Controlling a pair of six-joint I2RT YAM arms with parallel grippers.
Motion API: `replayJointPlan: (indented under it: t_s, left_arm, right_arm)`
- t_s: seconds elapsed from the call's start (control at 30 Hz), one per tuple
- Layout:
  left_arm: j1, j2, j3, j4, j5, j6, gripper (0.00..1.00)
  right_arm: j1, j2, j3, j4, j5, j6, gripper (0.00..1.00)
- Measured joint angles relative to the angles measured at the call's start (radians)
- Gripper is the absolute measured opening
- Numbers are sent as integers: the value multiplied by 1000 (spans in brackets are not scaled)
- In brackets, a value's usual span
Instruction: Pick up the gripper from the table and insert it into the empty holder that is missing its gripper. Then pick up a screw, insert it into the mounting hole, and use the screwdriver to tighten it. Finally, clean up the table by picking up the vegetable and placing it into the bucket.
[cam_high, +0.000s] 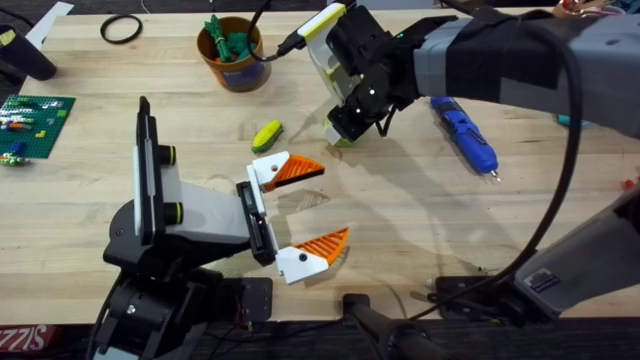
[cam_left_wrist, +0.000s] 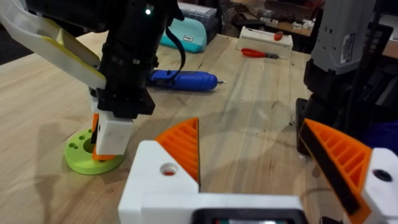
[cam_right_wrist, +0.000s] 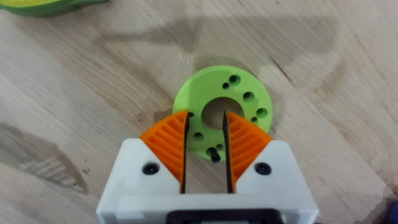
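While poised over the lime green holed disc at upper centre, seemingly picking a screw: right end effector narrowly parted around small black screw; next, close and lift.

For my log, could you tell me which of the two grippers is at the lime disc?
The right gripper, its orange fingers set over the middle of the lime disc. The left gripper is wide open and well apart from the disc.

1. The left gripper lies open, orange ribbed fingers spread.
2. The blue pen-shaped screwdriver lies on the wooden table.
3. The round orange-brown bucket holds green items.
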Motion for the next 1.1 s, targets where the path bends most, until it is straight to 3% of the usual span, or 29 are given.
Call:
replayJointPlan:
  t_s: [0.53, 1.1]
  left_arm:
    - [0, 1, 0, 2, 0, 0, 989]
    - [0, 1, 0, 2, 0, 0, 989]
  right_arm:
    - [0, 0, 1, -3, -1, 0, 325]
    - [0, -4, 76, -204, -1, 30, 325]
